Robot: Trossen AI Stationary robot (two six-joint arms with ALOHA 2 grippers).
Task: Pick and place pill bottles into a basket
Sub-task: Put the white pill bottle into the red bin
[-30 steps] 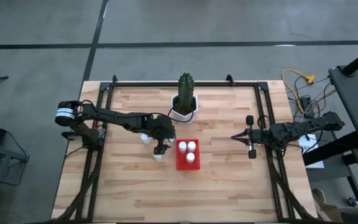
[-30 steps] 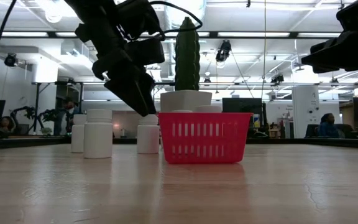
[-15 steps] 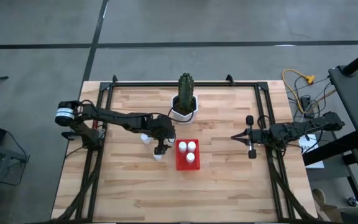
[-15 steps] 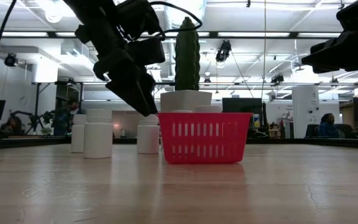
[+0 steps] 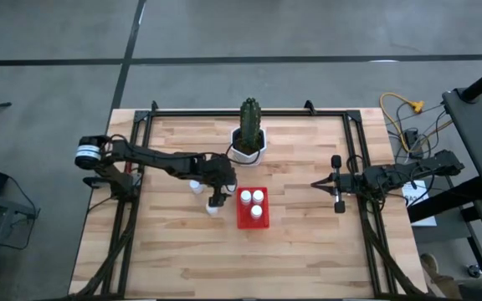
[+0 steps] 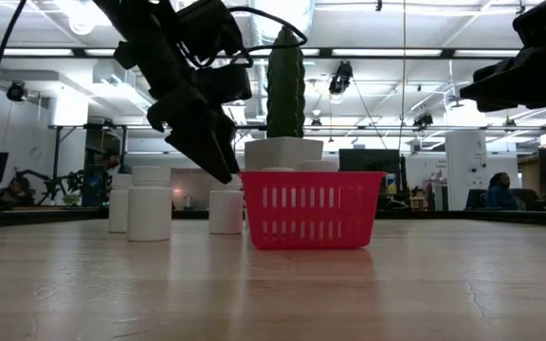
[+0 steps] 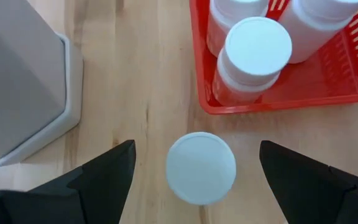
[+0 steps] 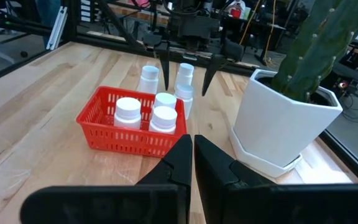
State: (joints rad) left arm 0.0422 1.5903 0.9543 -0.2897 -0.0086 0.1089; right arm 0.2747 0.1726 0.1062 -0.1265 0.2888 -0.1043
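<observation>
The small white cylindrical pill bottle (image 7: 201, 167) next in line stands upright on the pale wooden counter (image 5: 299, 242), just outside the red plastic slatted basket (image 5: 243, 219) and close beside its wall. Three capped white bottles (image 5: 253, 201) already stand inside the basket; two more (image 6: 140, 201) wait on the counter farther from the basket, on the same side.

The left gripper (image 7: 194, 171) hangs directly above the near bottle, its fingers (image 7: 101, 174) spread wide on either side of the cap — released, grasping nothing. The right gripper (image 8: 192, 152) is parked well apart on the basket's other side, fingers clenched on nothing.

The likely trouble: the basket-side finger has little room, so a descent slightly off-centre could catch the basket rim and shove it, or tip the bottle. The white cactus pot (image 7: 23, 87) sits near too — a wide swing could clip it.
</observation>
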